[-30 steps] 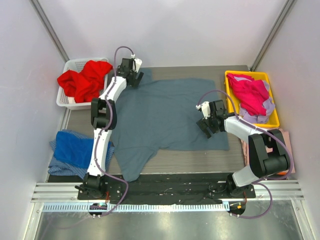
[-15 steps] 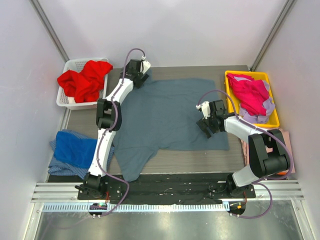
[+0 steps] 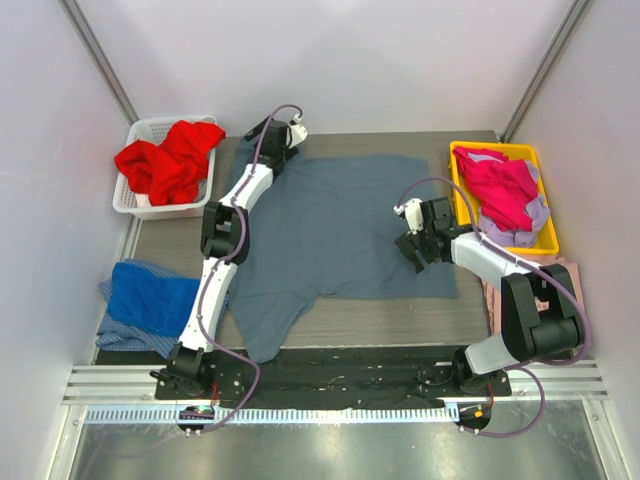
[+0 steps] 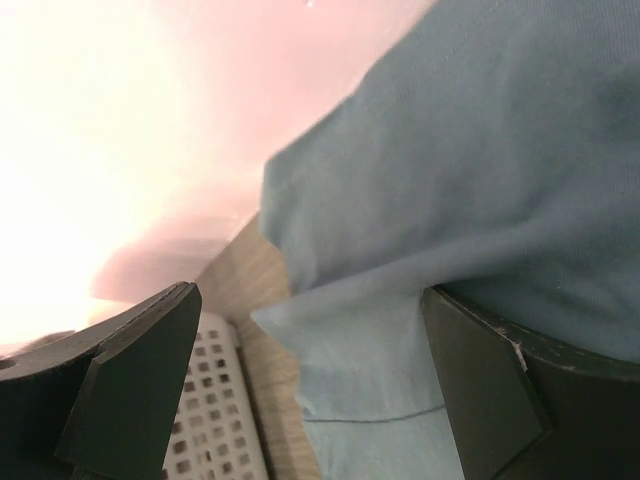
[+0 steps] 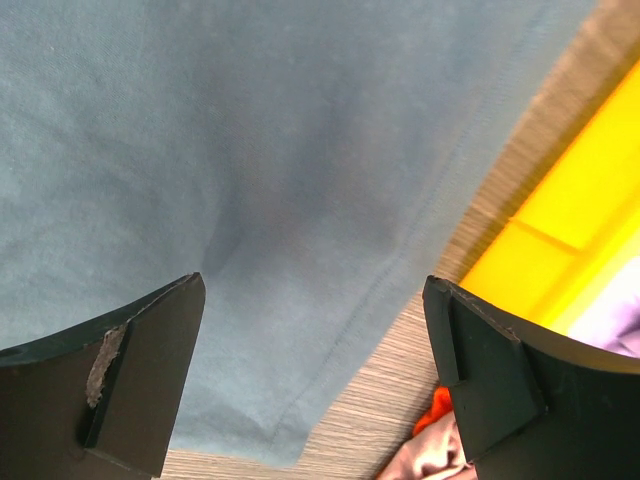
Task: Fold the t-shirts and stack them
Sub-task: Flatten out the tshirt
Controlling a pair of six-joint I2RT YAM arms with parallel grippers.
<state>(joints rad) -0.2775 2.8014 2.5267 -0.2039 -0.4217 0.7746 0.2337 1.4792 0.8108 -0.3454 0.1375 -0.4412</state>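
The left gripper [image 3: 287, 137] reaches slightly farther toward the far edge of the blue-grey t-shirt [image 3: 340, 225]. The right gripper [image 3: 416, 240] edges slightly away from the bases.

Spread t-shirt [image 3: 340, 225] between basket [image 3: 140, 127] at far left and tray [image 3: 500, 147] at right.

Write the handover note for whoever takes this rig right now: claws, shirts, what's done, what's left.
Left claw: open, empty, over the far left sleeve of the blue-grey shirt.
Right claw: open, empty, over that shirt's right edge, near the yellow tray.
Shirts: blue-grey spread flat mid-table; red shirt heaped in the white basket; magenta shirt heaped in the tray; royal blue shirt lying near left.
Done: blue-grey laid out.
Left: fold it, fold the others, stack all.
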